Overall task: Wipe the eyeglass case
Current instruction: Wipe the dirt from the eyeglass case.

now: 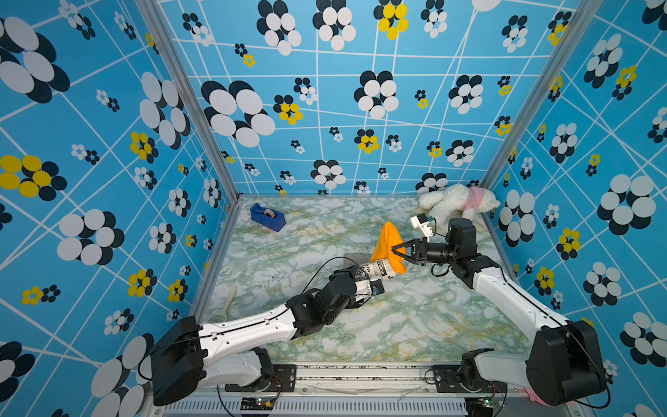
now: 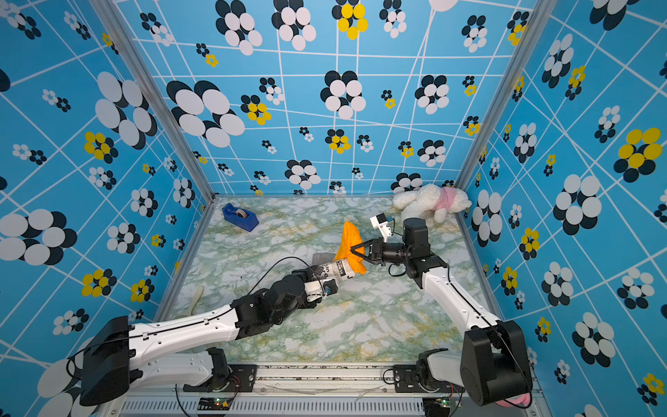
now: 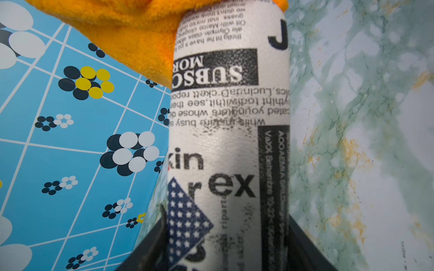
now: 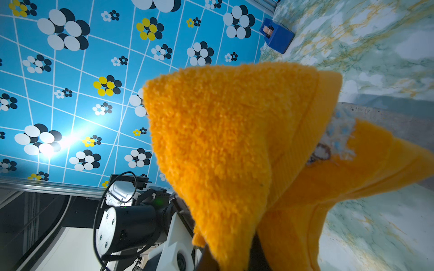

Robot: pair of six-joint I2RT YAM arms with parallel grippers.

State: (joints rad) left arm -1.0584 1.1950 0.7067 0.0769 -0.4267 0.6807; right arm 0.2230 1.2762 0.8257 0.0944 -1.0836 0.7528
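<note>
The eyeglass case is a white tube-shaped case printed like newspaper, held off the marble table. My left gripper is shut on its near end; in the left wrist view the case runs out from between the dark fingers. An orange fluffy cloth drapes over the case's far end. My right gripper is shut on the cloth from the right. The cloth hides the case's far tip.
A blue tape dispenser stands at the back left. A white plush toy lies in the back right corner. A cream-coloured object lies by the left wall. A grey flat piece lies behind the case.
</note>
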